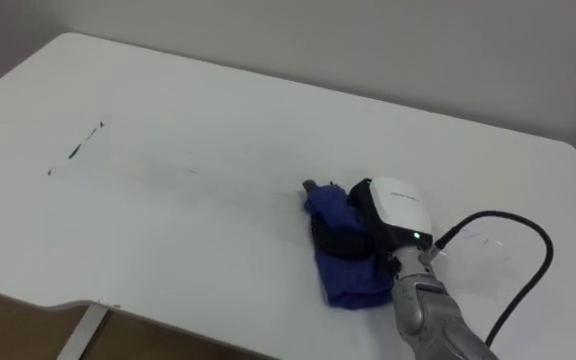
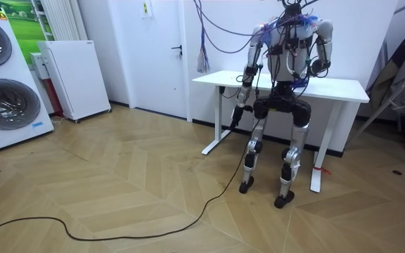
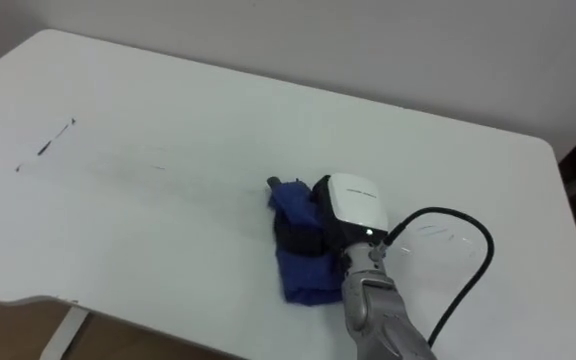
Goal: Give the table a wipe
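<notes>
White table has dark marks at the far left, while the right hand sits on the blue cloth near right of centre (it's gripping), so mid-wipe I'd guess, next the hand opens and lets go of the cloth.

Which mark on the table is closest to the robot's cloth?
The faint scribble just right of the right hand and blue cloth; the dark streaks lie far off at the table's left end.

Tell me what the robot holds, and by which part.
The right hand lies on the middle of the cloth, on the table; it grips the cloth.
</notes>
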### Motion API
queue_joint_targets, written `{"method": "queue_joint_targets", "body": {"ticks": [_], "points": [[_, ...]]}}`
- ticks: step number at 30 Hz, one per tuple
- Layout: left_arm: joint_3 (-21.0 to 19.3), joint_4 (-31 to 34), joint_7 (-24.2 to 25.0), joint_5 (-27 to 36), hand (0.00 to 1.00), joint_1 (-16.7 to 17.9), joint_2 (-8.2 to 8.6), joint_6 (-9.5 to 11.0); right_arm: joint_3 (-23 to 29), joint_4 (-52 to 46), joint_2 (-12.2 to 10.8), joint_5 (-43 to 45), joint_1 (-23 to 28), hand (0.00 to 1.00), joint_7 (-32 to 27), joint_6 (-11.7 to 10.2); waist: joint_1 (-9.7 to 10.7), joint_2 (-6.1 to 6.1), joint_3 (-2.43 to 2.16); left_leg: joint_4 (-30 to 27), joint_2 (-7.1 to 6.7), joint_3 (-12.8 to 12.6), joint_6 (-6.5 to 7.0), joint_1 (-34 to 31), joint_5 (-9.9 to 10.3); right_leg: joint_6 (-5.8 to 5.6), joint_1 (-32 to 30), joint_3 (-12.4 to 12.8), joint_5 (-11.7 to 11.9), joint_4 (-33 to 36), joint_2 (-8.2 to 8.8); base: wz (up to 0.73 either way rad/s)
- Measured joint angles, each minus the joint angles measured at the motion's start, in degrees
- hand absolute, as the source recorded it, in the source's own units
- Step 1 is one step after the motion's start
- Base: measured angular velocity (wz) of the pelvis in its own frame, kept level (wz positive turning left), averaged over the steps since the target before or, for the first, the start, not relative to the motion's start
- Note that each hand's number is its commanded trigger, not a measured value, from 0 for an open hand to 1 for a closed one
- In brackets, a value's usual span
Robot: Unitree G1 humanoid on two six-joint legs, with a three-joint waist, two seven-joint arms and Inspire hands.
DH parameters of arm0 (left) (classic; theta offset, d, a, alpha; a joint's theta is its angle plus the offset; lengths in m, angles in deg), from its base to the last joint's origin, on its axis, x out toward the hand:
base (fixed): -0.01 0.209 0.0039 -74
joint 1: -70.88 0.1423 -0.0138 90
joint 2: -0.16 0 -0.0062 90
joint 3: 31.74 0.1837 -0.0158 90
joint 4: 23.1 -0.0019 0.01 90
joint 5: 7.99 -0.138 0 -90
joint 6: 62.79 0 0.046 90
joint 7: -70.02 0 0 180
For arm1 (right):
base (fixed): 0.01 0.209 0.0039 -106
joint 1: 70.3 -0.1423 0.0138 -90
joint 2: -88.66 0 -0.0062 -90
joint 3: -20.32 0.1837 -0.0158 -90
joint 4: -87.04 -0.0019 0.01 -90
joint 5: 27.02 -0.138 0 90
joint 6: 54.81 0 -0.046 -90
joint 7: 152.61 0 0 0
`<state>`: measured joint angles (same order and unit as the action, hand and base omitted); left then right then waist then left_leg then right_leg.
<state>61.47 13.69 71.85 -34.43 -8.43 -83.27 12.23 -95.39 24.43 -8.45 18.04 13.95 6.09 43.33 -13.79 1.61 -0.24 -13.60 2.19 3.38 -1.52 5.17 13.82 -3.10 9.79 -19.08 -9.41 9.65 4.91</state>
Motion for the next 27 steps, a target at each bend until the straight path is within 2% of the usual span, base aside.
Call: {"method": "queue_joint_targets", "body": {"ticks": [6, 9, 11, 13, 17, 20, 24, 27], "points": [[-0.1, 0.6, -0.3, 0.0, 0.00, -0.9, 0.10, 0.1, 1.7, -2.2, -0.3, 0.2, 1.7, 0.00, 0.1, -1.2, 2.0, -0.23, -0.04, 0.0, 0.01, -0.1, 0.01, 0.4, 0.0, 0.00, 0.6, 0.0, 0.0, 0.0, 0.06, 0.03], [-0.1, 1.0, -0.3, 0.0, 0.00, -1.0, 0.10, 0.2, 2.3, -5.0, -0.2, -0.5, 3.7, 0.00, 0.2, -1.3, 3.2, -0.38, 0.04, 0.0, 0.01, -0.4, 0.01, 0.5, 0.0, 0.00, 0.5, 0.2, 0.0, 0.0, 0.08, -0.03], [-0.2, 1.5, -0.4, 0.1, 0.00, -1.0, 0.06, 0.4, 2.4, -6.2, 0.1, -0.9, 4.3, 0.00, 0.3, -2.2, 4.3, -0.52, 0.12, 0.0, 0.01, -0.4, 0.01, 0.5, 0.0, 0.00, 0.4, 0.6, 0.0, 0.1, 0.08, -0.07], [-0.2, 1.5, -0.7, 2.3, 0.00, -1.1, -0.10, 1.9, 2.4, -6.7, 0.9, -2.7, 4.3, 0.00, 0.8, -3.6, 5.5, -0.73, 0.23, 0.0, 0.01, -1.1, 0.02, 0.5, 0.0, -0.01, 0.1, 2.1, 0.0, 0.1, 0.07, -0.14], [-0.3, 1.6, -1.3, 4.5, 0.00, -1.1, -0.13, 3.2, 3.3, -8.9, 2.6, -3.8, 5.1, 0.00, 1.7, -3.8, 7.1, -0.63, 0.35, 0.0, 0.04, -2.1, 0.08, 0.3, -0.1, -0.02, -0.9, 3.3, 0.0, 0.6, 0.13, -0.15], [-1.4, 1.6, -1.3, 4.4, 0.00, -1.2, -0.11, 3.8, 8.6, -11.9, 3.3, -4.1, 5.2, 0.00, 2.4, -3.7, 8.1, -0.60, 0.35, -0.2, 0.04, -2.8, 0.10, -0.6, -0.1, -0.09, -2.3, 4.1, 0.0, 1.2, 0.25, -0.12], [-4.1, 1.5, -1.1, 4.3, 0.00, -1.2, -0.94, 4.2, 15.4, -17.3, 6.1, -6.1, 5.2, 0.00, 1.9, -3.8, 9.1, -0.08, 0.28, 0.2, 0.03, -3.5, 0.14, -0.7, -0.1, -0.19, -2.9, 4.6, -0.1, 1.3, 0.32, -0.07], [-5.7, 1.5, -0.6, 4.4, 0.00, -1.0, -1.84, 4.2, 20.3, -17.7, 6.8, -7.2, 5.5, 0.00, 0.7, -4.1, 10.0, 0.70, -0.05, 0.4, 0.01, -3.5, 0.17, -0.5, -0.1, -0.33, -2.8, 4.6, -0.2, 1.3, 0.31, 0.00]]}}
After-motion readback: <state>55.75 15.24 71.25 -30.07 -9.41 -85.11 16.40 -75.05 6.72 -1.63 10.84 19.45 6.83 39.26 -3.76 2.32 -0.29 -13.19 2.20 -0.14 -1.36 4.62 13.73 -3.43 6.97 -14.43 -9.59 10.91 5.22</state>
